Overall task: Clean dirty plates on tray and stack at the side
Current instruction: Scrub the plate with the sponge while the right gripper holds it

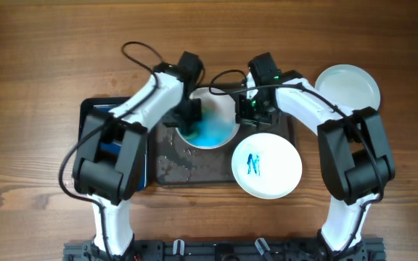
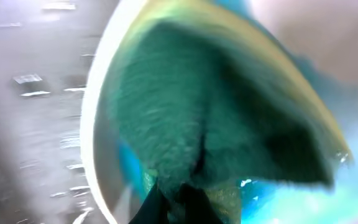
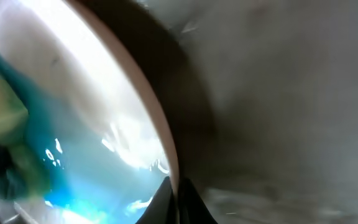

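A white plate (image 1: 210, 127) smeared with blue lies on the dark grey tray (image 1: 187, 170). My left gripper (image 1: 187, 112) is shut on a green sponge (image 2: 216, 124) and presses it onto this plate (image 2: 98, 130). My right gripper (image 1: 251, 110) is shut on the plate's right rim (image 3: 160, 130). A second plate (image 1: 267, 165) with a blue scribble lies on the tray's right part, overhanging its edge. A plain white plate (image 1: 348, 87) rests on the table at the far right.
A glossy blue tray (image 1: 96, 123) lies left of the grey tray, mostly under my left arm. The grey tray is wet in front (image 1: 176, 165). Wooden table (image 1: 35, 87) surrounds everything.
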Tool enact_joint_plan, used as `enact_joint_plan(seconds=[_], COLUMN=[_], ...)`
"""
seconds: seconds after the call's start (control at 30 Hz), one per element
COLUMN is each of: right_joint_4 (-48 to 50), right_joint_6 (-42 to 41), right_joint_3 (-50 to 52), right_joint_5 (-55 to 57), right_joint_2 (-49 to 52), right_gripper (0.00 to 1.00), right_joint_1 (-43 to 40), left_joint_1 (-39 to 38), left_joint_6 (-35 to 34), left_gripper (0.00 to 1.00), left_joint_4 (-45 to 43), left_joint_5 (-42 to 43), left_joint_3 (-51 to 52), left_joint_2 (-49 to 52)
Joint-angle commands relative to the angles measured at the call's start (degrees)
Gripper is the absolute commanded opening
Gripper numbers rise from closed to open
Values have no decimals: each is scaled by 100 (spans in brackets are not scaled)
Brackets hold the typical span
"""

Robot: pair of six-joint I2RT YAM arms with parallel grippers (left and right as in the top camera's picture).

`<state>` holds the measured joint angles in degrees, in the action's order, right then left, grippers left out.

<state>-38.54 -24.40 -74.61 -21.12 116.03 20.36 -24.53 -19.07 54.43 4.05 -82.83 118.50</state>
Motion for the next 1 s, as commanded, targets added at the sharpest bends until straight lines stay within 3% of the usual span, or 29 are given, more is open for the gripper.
enact_joint_plan(seconds=[0.0, 0.33, 0.47, 0.77, 0.97], right_joint_4=[-28, -81, -136, -227, -260], right_joint_6=[9, 28, 39, 44, 42], right_joint_3=[11, 11, 11, 11, 11], right_joint_5=[337, 339, 361, 358, 380], right_joint_2=[87, 90, 90, 87, 87], right_gripper=[5, 5, 5, 5, 5], right_joint_1=[20, 20, 20, 20, 20], left_joint_1=[-684, -782, -767, -81, 629], left_joint_6=[542, 542, 538, -380, -404], left_gripper=[4, 4, 4, 4, 4], left_joint_4=[-341, -1309, -1705, -1580, -1558], left_joint_5=[1582, 3254, 3257, 643, 42], left_joint_3=[234, 234, 234, 234, 234], left_joint_2=[369, 369, 369, 369, 369])
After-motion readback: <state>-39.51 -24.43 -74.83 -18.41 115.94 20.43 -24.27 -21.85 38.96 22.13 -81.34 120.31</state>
